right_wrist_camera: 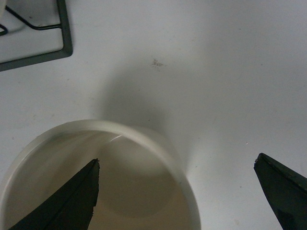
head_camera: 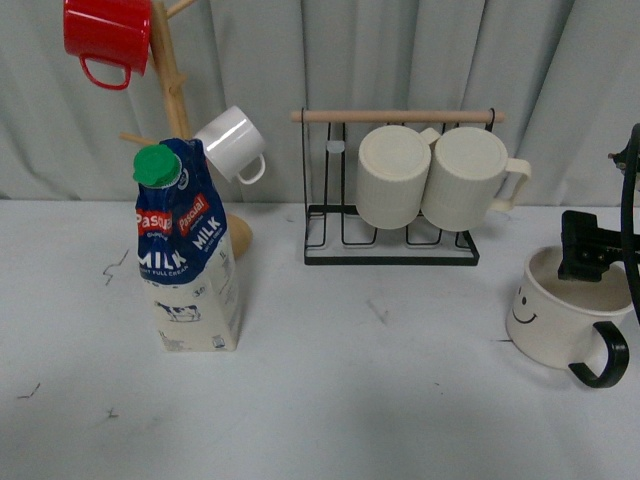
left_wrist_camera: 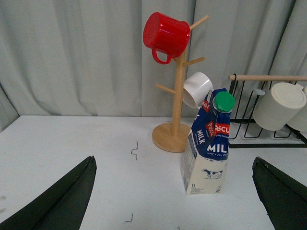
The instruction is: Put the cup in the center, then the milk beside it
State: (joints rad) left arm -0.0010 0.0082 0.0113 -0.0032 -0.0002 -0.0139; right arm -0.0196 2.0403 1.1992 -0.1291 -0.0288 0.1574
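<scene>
The cup is seen upright at the right side of the surface, about midway in depth. Its smiley face is turned left and its black handle is pointed near and right. The right hand is held spread over the cup's rim. One finger is lowered inside the bowl and the other is kept outside, above the bare surface. Nothing is clamped, and the inner finger appears not to touch the wall, though this is hard to judge.

The milk is stood upright at the left, well apart from the cup and just in front of the base of the mug tree. A red mug and a small white mug are hung on the tree. Two ribbed cream mugs are carried on a wire rack at the far middle.

The left hand is held apart and unloaded, with the milk ahead of it.
</scene>
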